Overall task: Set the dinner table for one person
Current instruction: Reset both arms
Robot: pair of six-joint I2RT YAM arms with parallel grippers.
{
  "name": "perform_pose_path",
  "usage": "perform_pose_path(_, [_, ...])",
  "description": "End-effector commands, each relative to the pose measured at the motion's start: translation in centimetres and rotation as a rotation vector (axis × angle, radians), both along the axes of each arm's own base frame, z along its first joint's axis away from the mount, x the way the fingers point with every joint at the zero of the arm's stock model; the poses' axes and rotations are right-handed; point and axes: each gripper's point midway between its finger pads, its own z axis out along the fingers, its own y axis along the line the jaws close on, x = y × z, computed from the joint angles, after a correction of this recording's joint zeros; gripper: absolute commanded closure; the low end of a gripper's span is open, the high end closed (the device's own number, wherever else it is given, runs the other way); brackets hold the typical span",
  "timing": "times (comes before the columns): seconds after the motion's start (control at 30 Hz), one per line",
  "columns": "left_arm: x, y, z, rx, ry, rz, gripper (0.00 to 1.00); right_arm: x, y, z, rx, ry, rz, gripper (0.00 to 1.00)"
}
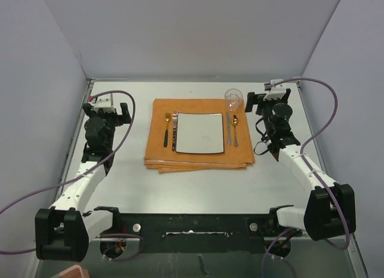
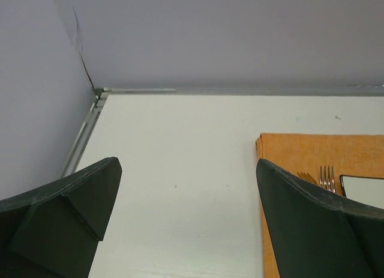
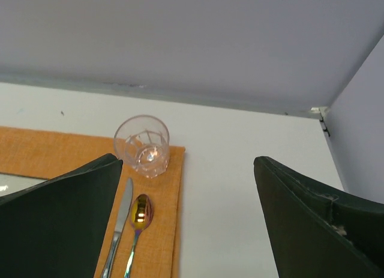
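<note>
Across the middle of the bench (image 1: 198, 185), which spans the whole walled cell, the setting looks complete. A mat (image 1: 198, 155) lies centred with a plate (image 1: 199, 132) on it. Two forks (image 1: 166, 129) sit left of the plate, and a knife (image 1: 228, 131) and spoon (image 1: 235, 128) sit to its right. A glass (image 1: 233, 99) stands upright at the mat's far right corner.

The left gripper (image 2: 187, 167) hangs over bare bench left of the mat, spread wide and empty. The right gripper (image 3: 188, 161), beside the glass, is likewise released. By my judgement, little is left beyond drawing the arms home.
</note>
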Motion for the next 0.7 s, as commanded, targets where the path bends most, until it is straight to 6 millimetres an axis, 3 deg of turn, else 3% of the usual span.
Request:
perform_pose_path(0.0, [0.9, 0.0, 0.8, -0.108, -0.093, -0.026, 0.02, 0.5, -0.3, -1.1, -0.008, -0.017, 0.008, 0.02])
perform_pose_path(0.17, [1.5, 1.9, -2.1, -0.102, -0.054, 0.067, 0.02, 1.1, -2.3, -5.6, 0.049, 0.111, -0.091, 0.02])
perform_pose_path(0.27, [1.8, 2.0, -4.3, -0.111, -0.021, 0.072, 0.02, 2.2, -2.8, -6.8, 0.116, 0.157, -0.11, 0.02])
perform_pose_path(0.37, [2.1, 1.7, -5.7, -0.113, -0.007, 0.05, 0.02, 2.7, -3.2, -7.2, 0.139, 0.138, -0.113, 0.02])
perform_pose_path(0.43, [2.1, 1.5, -6.9, -0.103, -0.004, 0.002, 0.02, 3.1, -1.5, -6.6, 0.064, 0.065, 0.064, 0.02])
perform_pose_path(0.5, [1.8, 1.9, -8.1, -0.153, -0.005, -0.002, 0.02, 3.2, -2.2, -7.1, 0.068, 0.066, 0.04, 0.02])
perform_pose_path(0.57, [1.4, 0.7, -9.3, -0.084, -0.003, -0.104, 0.02, 3.1, -3.1, -7.6, 0.097, 0.066, 0.005, 0.02])
perform_pose_path(0.67, [0.5, -0.8, -11.0, -0.008, 0.006, -0.239, 0.02, 2.6, -1.5, -8.2, 0.021, 0.03, 0.12, 0.02])
